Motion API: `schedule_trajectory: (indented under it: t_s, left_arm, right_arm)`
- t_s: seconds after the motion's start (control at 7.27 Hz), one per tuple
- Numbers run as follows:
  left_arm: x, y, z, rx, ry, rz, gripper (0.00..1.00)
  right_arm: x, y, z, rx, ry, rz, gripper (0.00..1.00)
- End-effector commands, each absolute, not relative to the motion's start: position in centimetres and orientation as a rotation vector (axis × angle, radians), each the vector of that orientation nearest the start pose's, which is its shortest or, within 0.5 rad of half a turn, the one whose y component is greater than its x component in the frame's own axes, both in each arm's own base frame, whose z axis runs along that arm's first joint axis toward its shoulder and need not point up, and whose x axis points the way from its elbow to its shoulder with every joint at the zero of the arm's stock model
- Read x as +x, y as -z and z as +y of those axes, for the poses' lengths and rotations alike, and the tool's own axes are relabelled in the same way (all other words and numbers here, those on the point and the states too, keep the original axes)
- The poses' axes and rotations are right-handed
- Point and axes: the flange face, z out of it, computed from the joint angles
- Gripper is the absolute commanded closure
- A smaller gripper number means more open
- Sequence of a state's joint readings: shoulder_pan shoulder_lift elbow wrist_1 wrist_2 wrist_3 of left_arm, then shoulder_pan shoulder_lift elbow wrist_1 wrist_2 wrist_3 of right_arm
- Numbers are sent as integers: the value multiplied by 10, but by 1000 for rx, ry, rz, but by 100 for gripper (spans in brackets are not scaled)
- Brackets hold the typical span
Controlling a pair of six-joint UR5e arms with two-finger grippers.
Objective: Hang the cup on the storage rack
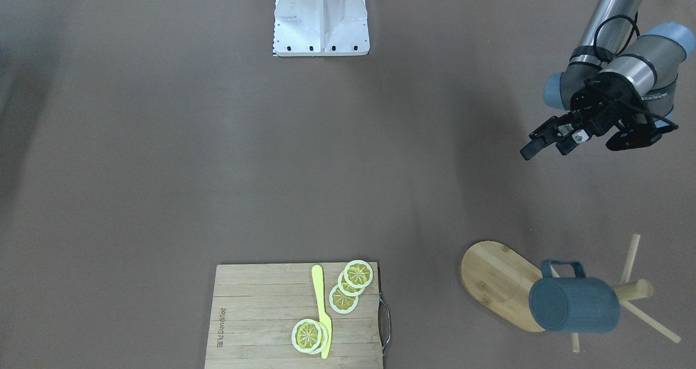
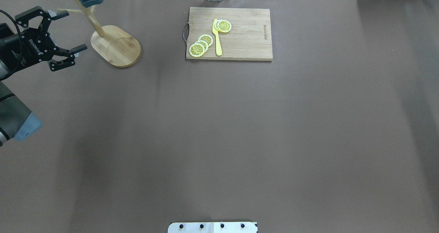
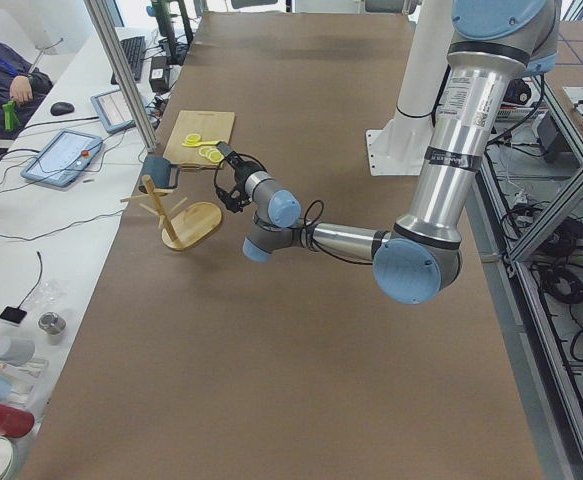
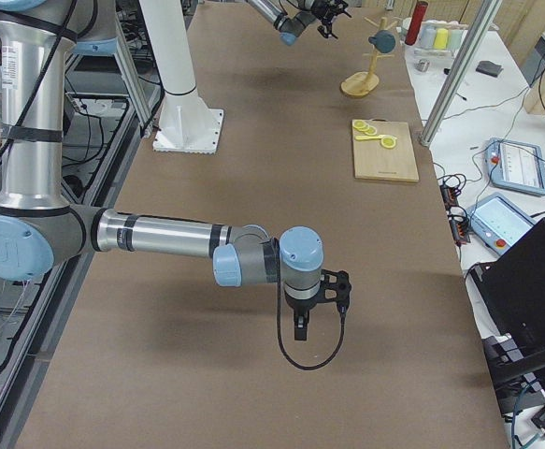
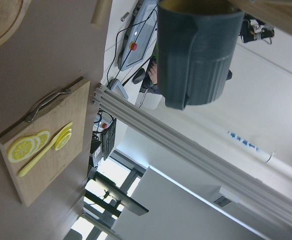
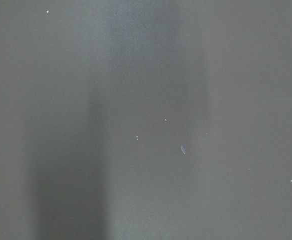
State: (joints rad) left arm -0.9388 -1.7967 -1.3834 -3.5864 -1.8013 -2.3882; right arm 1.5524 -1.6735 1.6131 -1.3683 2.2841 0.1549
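While cup (image 1: 574, 305) hangs on storage rack (image 1: 492, 274) | left claw (image 2: 73, 31) wide, empty, level nearby | right claw (image 4: 302, 329): empty, far from rack, cannot tell if open or closed

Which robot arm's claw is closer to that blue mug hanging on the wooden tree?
The left. The left gripper hovers open beside the storage rack holding the cup; the right gripper hangs over the table at the opposite end.

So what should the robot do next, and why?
Probably just draw the left gripper back, away from the storage rack, and rest. The cup already hangs with its mouth over one of the rack's pegs, off the table. The left gripper is open, holds nothing and is apart from the cup, so nothing seems left to grab or fix.
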Motion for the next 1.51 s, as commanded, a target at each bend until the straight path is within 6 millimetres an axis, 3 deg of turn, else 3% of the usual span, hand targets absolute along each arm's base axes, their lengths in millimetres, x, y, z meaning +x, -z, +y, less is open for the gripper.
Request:
schedule_trajectory:
  t_s: [0.0,0.28,0.55,0.69,1.1,1.38]
  left_arm:
    - [181,-425,-479,348,482,1953,1]
    - [140,-434,-480,649,215,1646,1]
    - [118,-471,-470,935,-49,1351,1]
    - [103,-485,-477,1000,-133,1200,1]
    - [37,-526,-504,1014,-322,784,1]
    - [-18,-540,-516,991,-488,544,1]
  right_arm:
    - [60,-669,-458,74,-80,-721,0]
    - [60,-668,-459,76,-79,-721,0]
    - [60,-668,-459,75,-81,-721,0]
    - [60,-669,-458,74,-80,-721,0]
    - [60,-670,-458,73,-82,-721,0]
    - [60,-669,-458,74,-81,-721,0]
